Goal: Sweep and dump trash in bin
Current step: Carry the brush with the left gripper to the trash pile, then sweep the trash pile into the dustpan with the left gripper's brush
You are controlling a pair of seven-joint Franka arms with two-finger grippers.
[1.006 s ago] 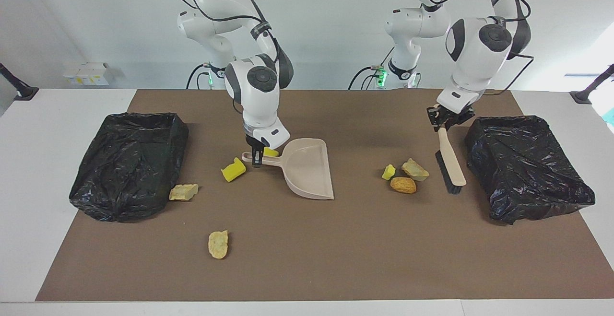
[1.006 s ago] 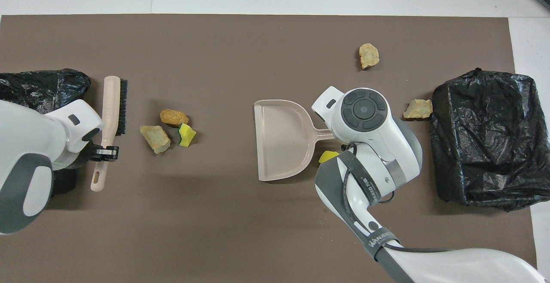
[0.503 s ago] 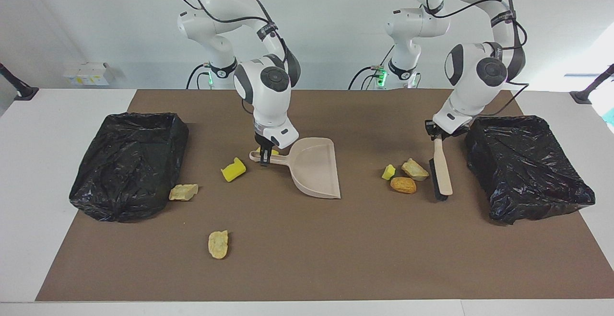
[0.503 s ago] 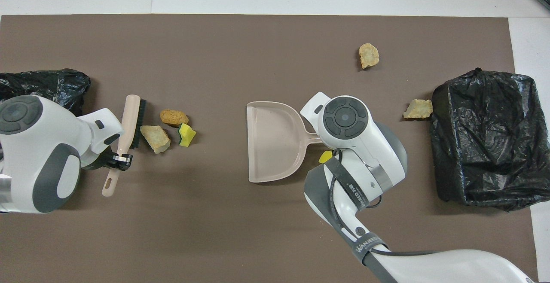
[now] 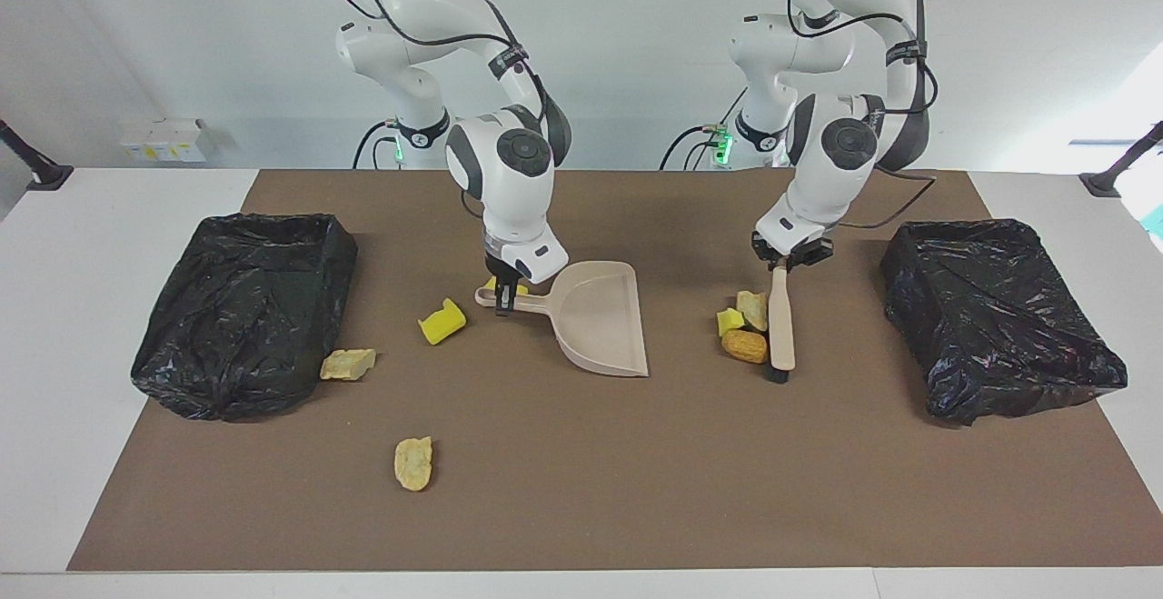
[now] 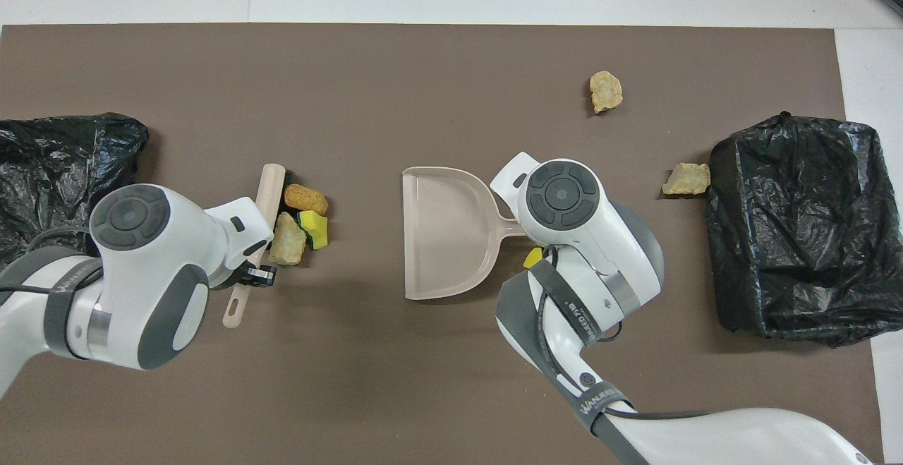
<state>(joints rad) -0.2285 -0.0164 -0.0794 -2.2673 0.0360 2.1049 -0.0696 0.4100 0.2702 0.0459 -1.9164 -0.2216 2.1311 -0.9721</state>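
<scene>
Gripping the handle of the dustpan (image 5: 604, 326), the right gripper (image 5: 504, 299) is closed tight on it, and the pan is lying flat on the brown mat (image 5: 581, 508) with its wide mouth turned toward the left arm's end of the table. A small yellow chunk (image 5: 520, 289) is sitting just beside that handle, nearer to the robots than the dustpan and partly hidden by the gripper.

The left gripper (image 5: 787, 261) is clamped shut on the handle of a brush (image 5: 780, 326), well apart from the dustpan toward the left arm's end. The brush is pointing away from the robots with its bristle end down on the mat. Three pieces are bunching between the brush and the dustpan's mouth: a tan lump (image 5: 752, 308) and an orange-brown lump (image 5: 745, 345) are touching the brush, and a yellow piece (image 5: 730, 320) is sitting against them. Bare mat is lying open between this cluster and the pan.

Counting the trash gives seven: three yellow, three tan, one orange-brown. A larger yellow sponge (image 5: 442, 322) is lying near the handle end of the dustpan, toward the right arm's end. A second tan piece (image 5: 347, 363) is resting against the black-bagged bin (image 5: 245, 308) at that end. Farthest from the robots, a last tan piece (image 5: 413, 463) is lying alone, well apart from the dustpan, with open mat all around it. A second bagged bin (image 5: 999, 317) is standing at the left arm's end.
</scene>
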